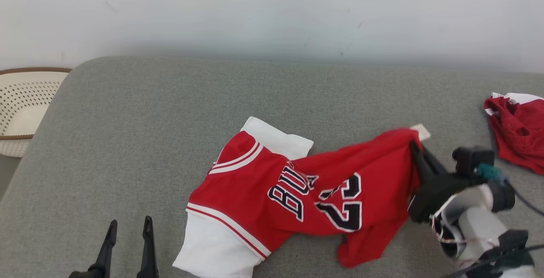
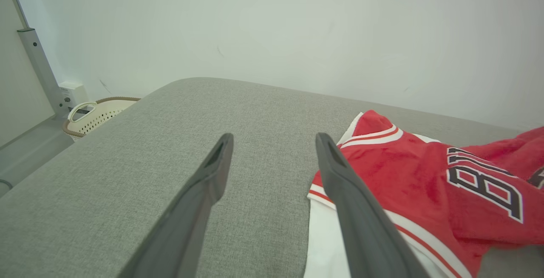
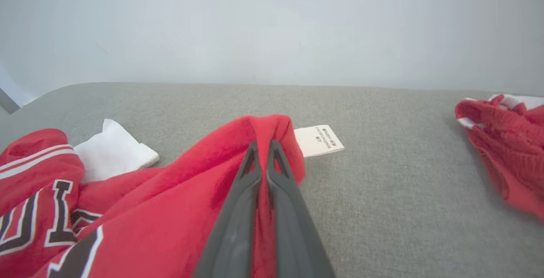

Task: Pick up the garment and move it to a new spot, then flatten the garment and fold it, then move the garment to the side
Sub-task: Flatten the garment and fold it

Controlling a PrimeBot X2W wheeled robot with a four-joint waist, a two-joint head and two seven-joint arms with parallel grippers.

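The garment [image 1: 272, 184] is a red jersey with white sleeves, white trim and dark "23" lettering, lying crumpled across the middle of the grey cushion. My right gripper [image 1: 413, 145] is shut on the garment's right-hand edge, beside its white care label [image 3: 318, 140]; in the right wrist view the red cloth [image 3: 238, 163] is pinched between the closed fingers [image 3: 263, 150]. At the lower left my left gripper [image 1: 129, 227] stands open, empty, just left of the garment's white sleeve [image 2: 327, 244].
A second red garment [image 1: 520, 131] lies bunched at the cushion's right edge. A cream perforated basket [image 1: 23, 103] stands off the cushion's left end. A pale wall runs behind. Bare grey cushion [image 1: 148, 116] stretches to the left and back.
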